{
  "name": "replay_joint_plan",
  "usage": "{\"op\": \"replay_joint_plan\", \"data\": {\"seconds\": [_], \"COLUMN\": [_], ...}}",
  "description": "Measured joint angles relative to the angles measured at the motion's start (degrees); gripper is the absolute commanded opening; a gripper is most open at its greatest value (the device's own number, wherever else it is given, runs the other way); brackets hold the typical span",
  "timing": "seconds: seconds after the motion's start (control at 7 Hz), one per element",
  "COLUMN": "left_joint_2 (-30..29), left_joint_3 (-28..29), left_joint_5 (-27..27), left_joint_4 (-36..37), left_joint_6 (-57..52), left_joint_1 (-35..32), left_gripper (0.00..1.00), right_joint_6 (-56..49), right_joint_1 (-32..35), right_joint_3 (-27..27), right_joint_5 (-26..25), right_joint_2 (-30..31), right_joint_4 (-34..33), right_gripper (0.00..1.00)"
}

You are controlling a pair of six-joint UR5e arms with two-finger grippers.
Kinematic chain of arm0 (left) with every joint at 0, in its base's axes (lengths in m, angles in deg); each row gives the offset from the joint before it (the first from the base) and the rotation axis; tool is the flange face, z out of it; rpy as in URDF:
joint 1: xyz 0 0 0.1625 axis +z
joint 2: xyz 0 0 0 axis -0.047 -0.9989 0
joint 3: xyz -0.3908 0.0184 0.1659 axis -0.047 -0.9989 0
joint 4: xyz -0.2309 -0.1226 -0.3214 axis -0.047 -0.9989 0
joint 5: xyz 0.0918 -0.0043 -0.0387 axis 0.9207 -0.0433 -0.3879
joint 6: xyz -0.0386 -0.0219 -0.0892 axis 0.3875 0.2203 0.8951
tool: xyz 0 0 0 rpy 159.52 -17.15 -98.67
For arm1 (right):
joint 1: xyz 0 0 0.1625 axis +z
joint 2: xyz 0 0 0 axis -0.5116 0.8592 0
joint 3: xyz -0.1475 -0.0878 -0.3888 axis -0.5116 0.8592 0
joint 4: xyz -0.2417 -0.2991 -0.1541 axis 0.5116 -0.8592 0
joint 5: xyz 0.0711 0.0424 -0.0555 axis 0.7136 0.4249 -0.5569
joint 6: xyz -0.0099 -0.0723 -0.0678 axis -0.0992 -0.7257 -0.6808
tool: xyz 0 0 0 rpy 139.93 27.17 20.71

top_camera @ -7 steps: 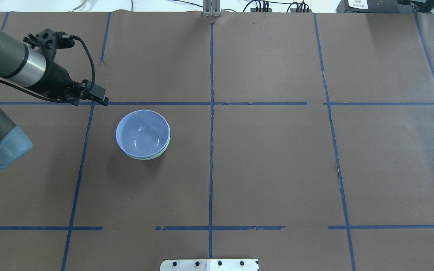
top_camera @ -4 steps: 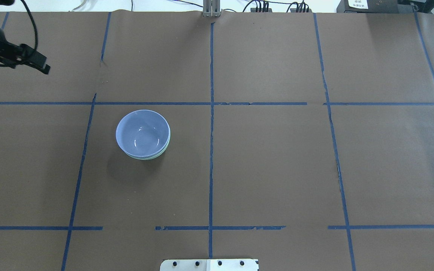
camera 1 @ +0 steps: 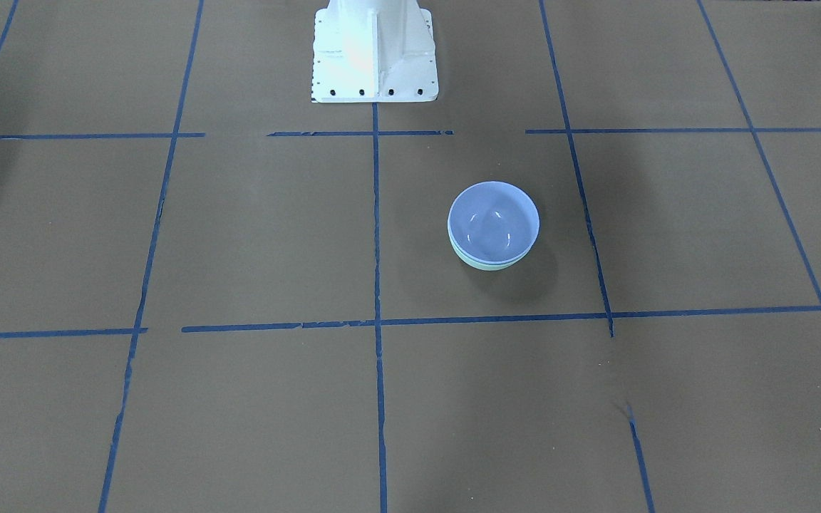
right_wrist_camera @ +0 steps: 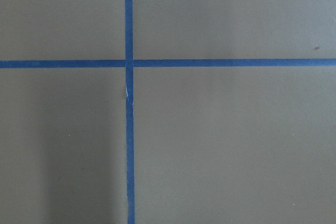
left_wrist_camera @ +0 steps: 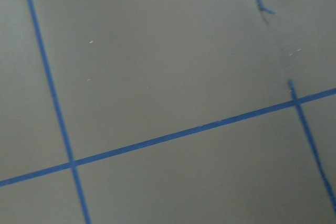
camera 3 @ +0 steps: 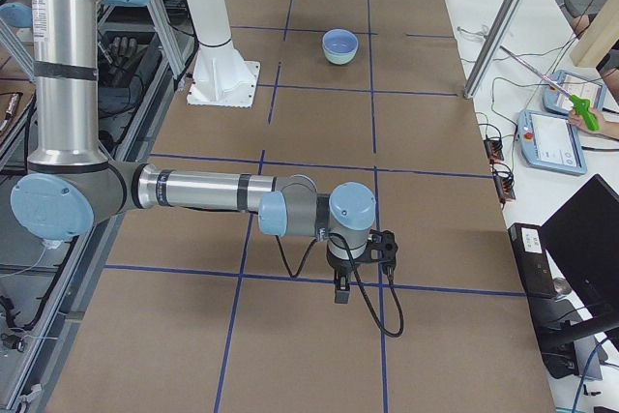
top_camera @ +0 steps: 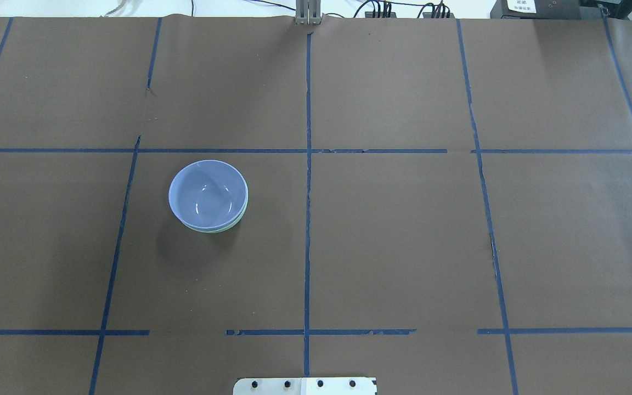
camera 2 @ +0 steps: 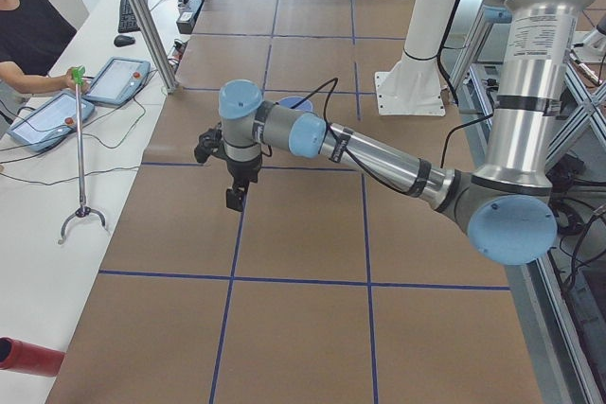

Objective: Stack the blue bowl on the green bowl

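The blue bowl [top_camera: 206, 192] sits nested inside the green bowl [top_camera: 228, 229], left of the table's middle. Only a thin mint rim of the green bowl shows below it. The stack also shows in the front-facing view, blue bowl [camera 1: 492, 222] on green bowl [camera 1: 471, 262], and far off in the exterior right view [camera 3: 339, 44]. My left gripper [camera 2: 234, 198] hangs over bare table well apart from the bowls, seen in the exterior left view and just at the front-facing view's right edge. My right gripper [camera 3: 340, 292] hangs over the table's far right end. I cannot tell whether either is open or shut.
The table is brown paper with a blue tape grid [top_camera: 308, 151]. The robot's white base [camera 1: 375, 50] stands at the near edge. A metal post [top_camera: 308, 11] and cables line the far edge. Operators with tablets [camera 2: 43, 120] sit beside the table.
My left arm has drawn back to the left and left the overhead view. The stacked bowls have not moved.
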Motion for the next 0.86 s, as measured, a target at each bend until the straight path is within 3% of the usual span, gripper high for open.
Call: {"op": "replay_joint_plan", "data": {"seconds": [0.29, 0.86], "left_joint_2": [6.28, 6.99], "left_joint_3": [3.19, 7.32], "left_joint_5": [-0.15, -1.47], "left_joint_4": [-1.03, -1.36], "left_joint_6": [-5.1, -5.34], "left_joint_1": [-4.98, -6.59], "left_gripper": [1.0, 1.0], "right_joint_6": [0.06, 0.0], "right_joint_1": [0.0, 0.0], "right_joint_3": [0.0, 0.0], "right_joint_5": [0.0, 0.0], "right_joint_2": [0.0, 0.0], "right_joint_4": [-0.03, 0.0], "right_gripper": [1.0, 1.0]}}
